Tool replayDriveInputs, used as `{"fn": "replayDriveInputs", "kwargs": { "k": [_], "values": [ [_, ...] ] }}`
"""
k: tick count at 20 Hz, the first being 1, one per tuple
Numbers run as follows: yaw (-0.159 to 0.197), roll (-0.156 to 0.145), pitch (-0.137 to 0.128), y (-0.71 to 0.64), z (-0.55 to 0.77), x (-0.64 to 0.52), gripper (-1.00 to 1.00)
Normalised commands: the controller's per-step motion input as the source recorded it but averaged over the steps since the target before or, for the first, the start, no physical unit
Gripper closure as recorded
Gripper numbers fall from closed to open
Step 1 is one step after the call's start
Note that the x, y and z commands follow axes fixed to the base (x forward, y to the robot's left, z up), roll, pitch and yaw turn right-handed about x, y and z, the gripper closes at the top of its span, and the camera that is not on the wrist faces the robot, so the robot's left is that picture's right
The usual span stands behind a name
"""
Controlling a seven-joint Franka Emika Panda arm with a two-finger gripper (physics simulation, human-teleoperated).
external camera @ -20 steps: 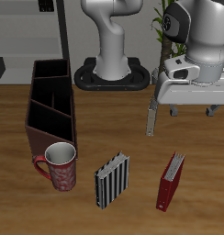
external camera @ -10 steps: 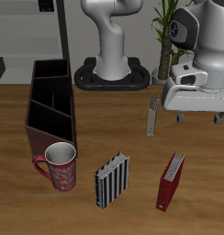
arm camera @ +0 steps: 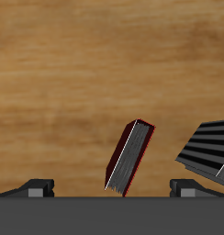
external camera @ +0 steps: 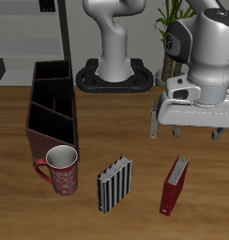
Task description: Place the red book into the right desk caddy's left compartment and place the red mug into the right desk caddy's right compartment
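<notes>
Gripper (external camera: 189, 129) spread open, empty, hovering above the red book (external camera: 175, 185), which stands upright near the worktop (external camera: 116, 117) front edge.

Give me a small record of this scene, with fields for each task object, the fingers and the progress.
red book: standing on the table, near the front edge, not held
red mug: upright on the table, just in front of the right desk caddy
right desk caddy: both compartments without book or mug
striped book: standing between mug and red book
gripper: above the red book, fingers apart, holding nothing
progress: nothing placed yet
</notes>
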Motion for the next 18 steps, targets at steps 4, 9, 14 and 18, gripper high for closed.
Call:
{"fn": "replayDriveInputs", "kwargs": {
  "k": [4,9,14,18],
  "values": [
    [-0.023,0.026,0.019,-0.12,-0.12,0.07,-1.00],
    [-0.002,0.021,-0.008,-0.08,-0.13,0.08,-1.00],
    [-0.042,0.010,-0.018,-0.08,-0.15,0.06,-1.00],
    [-0.042,0.013,-0.014,-0.09,-0.11,0.05,-1.00]
  ]
}}
